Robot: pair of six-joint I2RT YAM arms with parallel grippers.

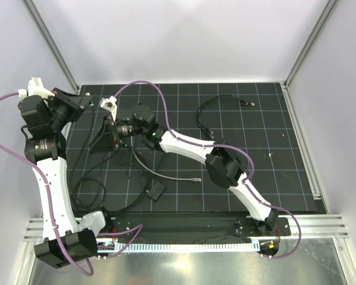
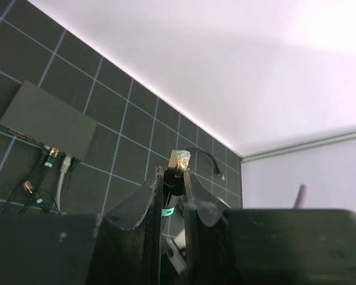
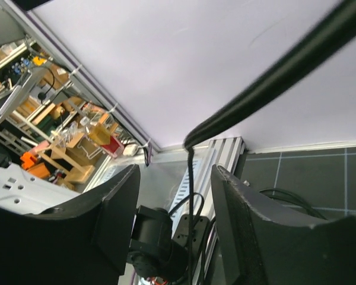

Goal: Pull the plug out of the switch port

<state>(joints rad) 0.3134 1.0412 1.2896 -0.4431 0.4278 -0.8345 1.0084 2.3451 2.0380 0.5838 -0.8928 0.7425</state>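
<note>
Your left pincer (image 2: 177,173) clamped on the plug (image 2: 179,158) — its tip poked out above, switch (image 2: 47,119) lay beyond it to the left, your right pincer (image 3: 175,172) stood apart — a black cable (image 3: 273,74) ran through the gap.

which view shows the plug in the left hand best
Left wrist: the plug sits sharp, pinched in the left hand, clear of the switch. The top view can't resolve it; the right wrist misses it.
</note>
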